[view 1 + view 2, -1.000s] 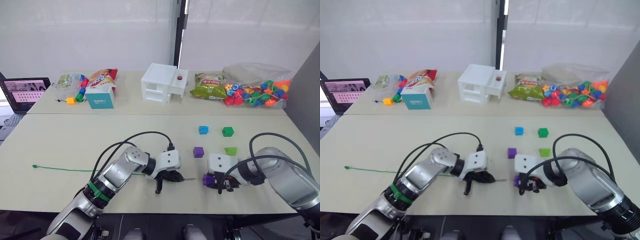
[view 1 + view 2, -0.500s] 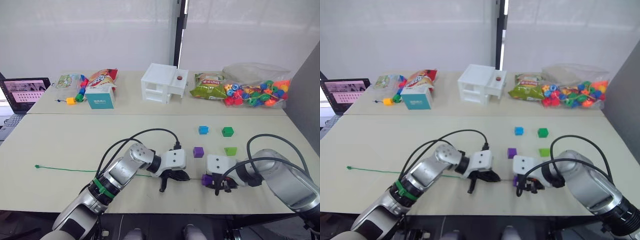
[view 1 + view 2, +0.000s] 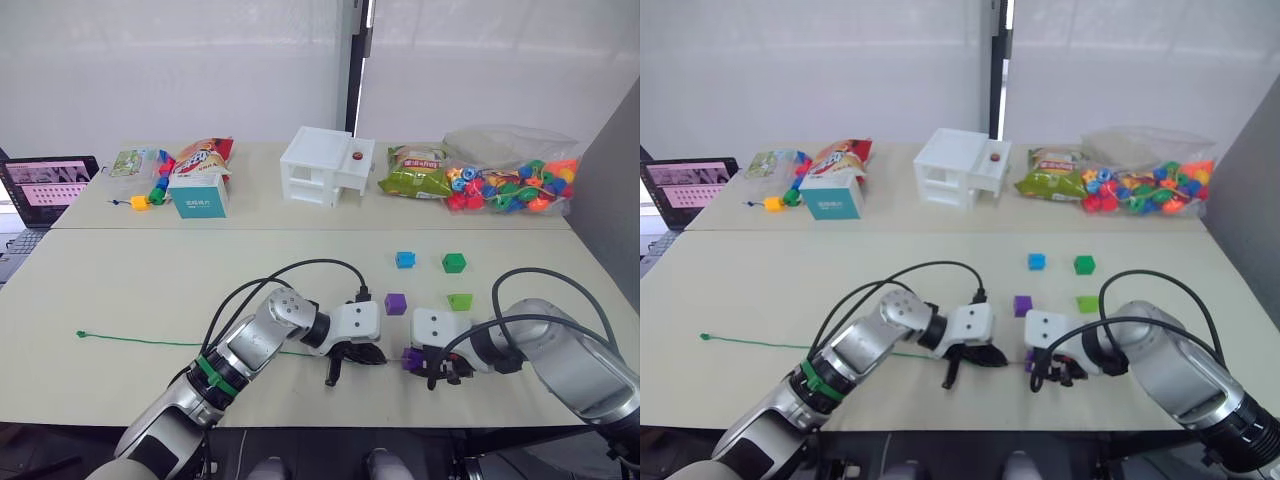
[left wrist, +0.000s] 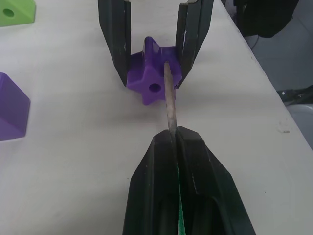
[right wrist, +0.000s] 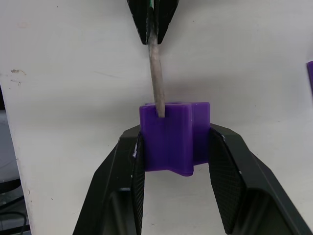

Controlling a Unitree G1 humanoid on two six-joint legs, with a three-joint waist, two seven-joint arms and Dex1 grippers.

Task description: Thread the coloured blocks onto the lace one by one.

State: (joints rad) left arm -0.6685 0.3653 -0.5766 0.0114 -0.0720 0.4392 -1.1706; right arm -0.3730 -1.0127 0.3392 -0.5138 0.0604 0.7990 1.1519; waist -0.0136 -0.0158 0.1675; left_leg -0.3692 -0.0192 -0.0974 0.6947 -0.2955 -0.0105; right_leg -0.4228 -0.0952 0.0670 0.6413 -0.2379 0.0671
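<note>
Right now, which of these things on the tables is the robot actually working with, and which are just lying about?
In use: purple block held in the right fingers; lace with its tip at that block.

Lying about: loose purple, blue, dark green and light green blocks, bag of beads, white box, snack packets, laptop.

The far end of the lace's stiff tip (image 5: 157, 83) is in plain view over the purple block (image 5: 174, 137), not in its hole. The block's sides are covered by the right gripper (image 5: 175, 161) fingers (image 5: 226, 166). The green lace (image 4: 179, 221) is mostly buried between the closed fingers of the left gripper (image 4: 175, 142), and the picture's edge cuts it off. In the head views, the block (image 3: 412, 360) is half covered by the right gripper. A second purple block (image 4: 11, 113) is cut off by the picture's edge.
</note>
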